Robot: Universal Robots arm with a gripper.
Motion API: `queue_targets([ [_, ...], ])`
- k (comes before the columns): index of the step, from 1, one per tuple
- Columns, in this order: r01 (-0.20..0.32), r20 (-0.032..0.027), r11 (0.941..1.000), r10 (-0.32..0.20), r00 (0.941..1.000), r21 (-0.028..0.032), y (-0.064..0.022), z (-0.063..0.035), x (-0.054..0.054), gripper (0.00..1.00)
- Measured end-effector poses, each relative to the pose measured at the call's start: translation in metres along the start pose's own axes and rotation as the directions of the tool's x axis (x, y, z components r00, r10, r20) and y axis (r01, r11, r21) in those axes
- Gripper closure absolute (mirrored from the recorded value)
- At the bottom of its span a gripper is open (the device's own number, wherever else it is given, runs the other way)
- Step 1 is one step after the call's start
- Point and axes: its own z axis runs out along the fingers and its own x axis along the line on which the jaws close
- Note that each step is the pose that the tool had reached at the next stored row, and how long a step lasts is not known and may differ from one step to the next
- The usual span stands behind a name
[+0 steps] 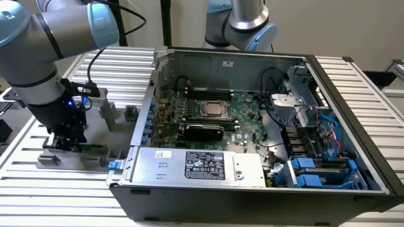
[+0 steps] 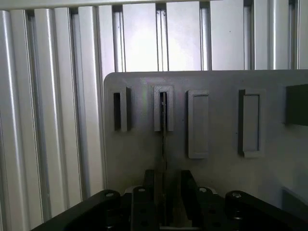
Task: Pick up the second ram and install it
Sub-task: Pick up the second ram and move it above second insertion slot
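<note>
Two steps make up the job, lifting the stick and seating it, and as far as I can judge neither is done.

Exterior view: the arm (image 1: 38, 61) stands at the exterior view's left. Its gripper (image 1: 65, 143) is lowered onto a grey holder (image 1: 94, 160) on the slatted table (image 1: 369, 87). That spot is just beside the open computer case (image 1: 339, 101) but outside it. The motherboard (image 1: 247, 108) lies inside the case, far from the gripper. From here the gripper's tip is a dark mass, so its opening and the stick cannot be made out. I also cannot tell whether any memory slot on the board is filled.

Wrist view: the memory stick (image 2: 163, 139) is seen edge-on as a thin dark line. It stands upright in one of the narrow slots of the holder (image 2: 134, 154), with the table (image 2: 48, 120) behind. The gripper (image 2: 167, 182) straddles it, with its fingers (image 2: 147, 193) parted a little wider than the stick, one on each side. A sliver of gap seems to show on both sides, so it probably has hold of nothing. The stick's flat faces and chips are hidden by the edge-on angle, and its near end is lost between the fingers.
</note>
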Motion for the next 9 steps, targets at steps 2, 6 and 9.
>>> queue_targets([
  [2,0.008,-0.0013,1.0,-0.008,1.0,0.0002,0.0,0.0003,0.0,1.0],
  [6,0.02,-0.0067,0.9998,-0.02,0.9998,0.0003,0.0,0.0008,-0.0001,1.0],
  [9,0.024,-0.0105,0.9997,-0.024,0.9997,0.0004,0.0001,0.0009,0.0,1.0],
])
